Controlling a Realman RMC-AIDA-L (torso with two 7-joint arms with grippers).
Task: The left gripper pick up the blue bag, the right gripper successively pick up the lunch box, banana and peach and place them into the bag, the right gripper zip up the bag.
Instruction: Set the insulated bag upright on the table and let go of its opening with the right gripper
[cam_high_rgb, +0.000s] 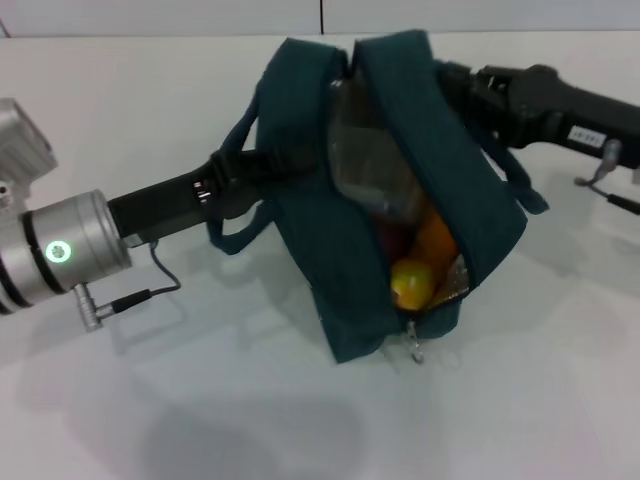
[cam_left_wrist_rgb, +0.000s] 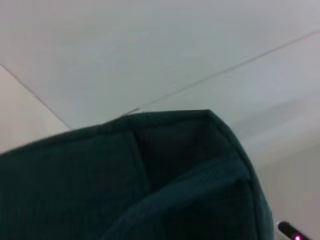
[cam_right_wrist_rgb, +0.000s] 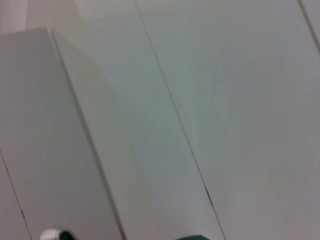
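The blue bag (cam_high_rgb: 380, 190) takes up the middle of the head view, sitting on the white table (cam_high_rgb: 200, 400) with its top gaping open from the upper centre down to the lower centre. Inside you can see the clear lunch box (cam_high_rgb: 365, 160) up near the top of the opening. The banana (cam_high_rgb: 425, 255), orange-yellow, lies lower down, and something dark reddish shows just beside it, probably the peach (cam_high_rgb: 392, 240), though it's too shadowed to be sure. The ring zipper pull (cam_high_rgb: 414, 345) hangs at the bag's lower end.

The left gripper (cam_high_rgb: 262, 165) comes in from the left edge, arm stretched almost level, its tip right at the bag's near handle loop (cam_high_rgb: 235, 225). The fabric hides the fingers, so can't tell how they're set. A green light glows on its silver wrist.

The right gripper (cam_high_rgb: 455, 85) reaches in from the upper right and butts against the bag's far side. Its fingertips are hidden too, so no call there. The white label (cam_high_rgb: 586, 136) on its arm is too small to read.
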